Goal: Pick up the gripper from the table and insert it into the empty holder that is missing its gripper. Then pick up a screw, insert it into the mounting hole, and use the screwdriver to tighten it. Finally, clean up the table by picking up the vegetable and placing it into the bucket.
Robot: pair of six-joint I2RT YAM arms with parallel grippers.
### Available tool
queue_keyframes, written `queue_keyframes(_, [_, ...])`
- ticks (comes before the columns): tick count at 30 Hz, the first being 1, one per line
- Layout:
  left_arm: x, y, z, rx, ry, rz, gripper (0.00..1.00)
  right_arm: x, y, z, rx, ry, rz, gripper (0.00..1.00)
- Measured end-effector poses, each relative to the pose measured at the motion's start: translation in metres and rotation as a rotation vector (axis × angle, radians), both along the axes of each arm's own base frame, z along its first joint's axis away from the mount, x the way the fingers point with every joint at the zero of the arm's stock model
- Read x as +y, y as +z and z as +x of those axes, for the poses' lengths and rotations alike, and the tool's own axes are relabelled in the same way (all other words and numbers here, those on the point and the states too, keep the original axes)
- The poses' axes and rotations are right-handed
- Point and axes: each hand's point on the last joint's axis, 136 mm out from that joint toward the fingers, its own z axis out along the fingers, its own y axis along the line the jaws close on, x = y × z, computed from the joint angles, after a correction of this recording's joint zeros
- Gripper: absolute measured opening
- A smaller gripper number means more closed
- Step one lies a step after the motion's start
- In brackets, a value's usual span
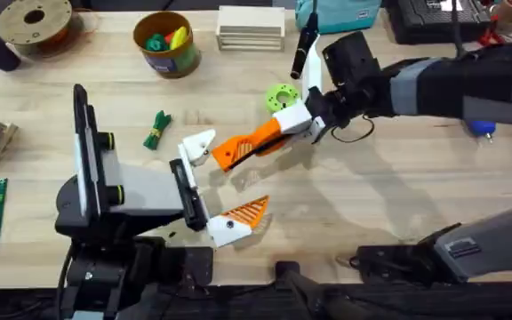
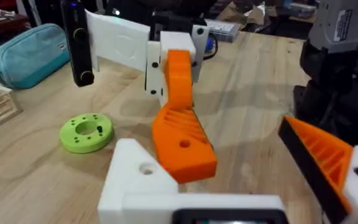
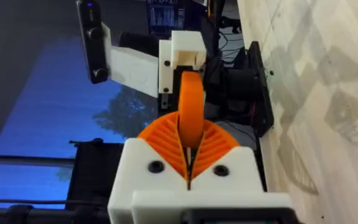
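Desk (image 1: 389, 204): pale wood, carrying all loose items.

Right arm (image 1: 452, 84): reaches in from the right edge towards the desk's centre. Its end effector (image 1: 284, 124) is clenched on the gripper (image 1: 247, 142). In the right wrist view the two white fingers with orange ribbed pads (image 3: 213, 146) press on either side of the orange piece (image 3: 190, 118).

Left arm (image 1: 123, 191): lies along the near left of the desk. Its end effector (image 1: 229, 176) is released, with the fingers spread well apart. The far finger is the bare white holder (image 1: 198, 147). The near finger carries an orange ribbed pad (image 1: 245, 212).

Spool (image 1: 34, 22): brown, at the far left corner.

Bucket (image 1: 165, 55): yellow-orange with a dark band, at the far edge left of centre. It holds a green piece and a yellow piece.

Gripper and holder: in the left wrist view the gripper (image 2: 182, 137) hangs tilted from the right end effector (image 2: 173, 53), and its free end lies against the holder (image 2: 142, 180). Whether it is seated cannot be told.

Disc (image 1: 281, 96): lime-green and round, flat on the desk just beyond the gripper, also seen from the left wrist (image 2: 87, 132).

Vegetable (image 1: 156, 130): a dark-green bundle lying on the desk between the bucket and the left arm, apart from both.

Screwdriver (image 1: 480, 127): a small blue part shows at the right arm's near edge.
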Motion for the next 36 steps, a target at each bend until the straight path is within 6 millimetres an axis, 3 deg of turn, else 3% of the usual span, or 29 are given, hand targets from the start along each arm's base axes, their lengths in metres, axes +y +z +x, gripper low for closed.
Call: queue_keyframes(36, [0.0, 0.0, 0.0, 0.003, 0.0, -0.001, 0.985, 0.0013, 0.003, 0.003, 0.047, 0.001, -0.014, 0.008])
